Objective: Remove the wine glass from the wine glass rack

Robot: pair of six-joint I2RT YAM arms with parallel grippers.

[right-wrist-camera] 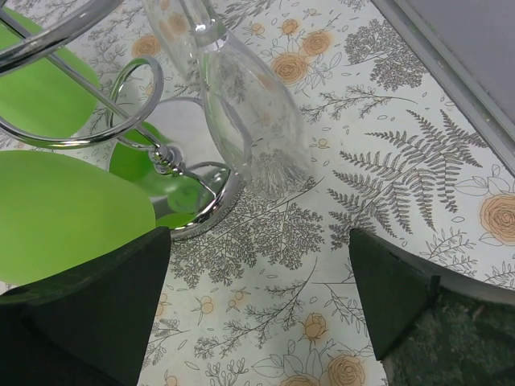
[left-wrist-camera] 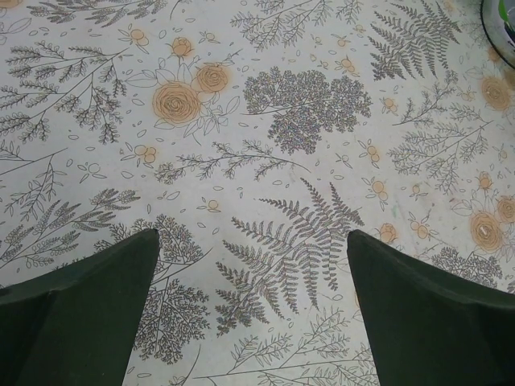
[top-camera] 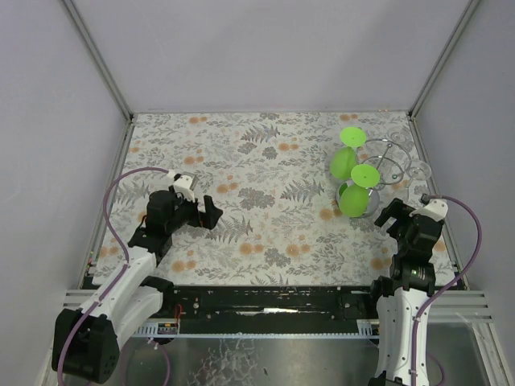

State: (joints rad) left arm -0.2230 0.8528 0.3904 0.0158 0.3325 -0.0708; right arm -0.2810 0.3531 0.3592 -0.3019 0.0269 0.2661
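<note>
Right claw (right-wrist-camera: 257, 241), fingers apart, sits just near of the rack (right-wrist-camera: 165, 158), and a clear glass (right-wrist-camera: 249, 121) hangs just beyond it. Left claw (left-wrist-camera: 253, 241), also apart, is well to the left.

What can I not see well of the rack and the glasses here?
- Top view: the clear glasses are too faint against the cloth to count.
- Right wrist view: the top edge cuts off the stem of one clear glass.
- Left wrist view: only a sliver of the rack shows, cut off by the corner.
</note>
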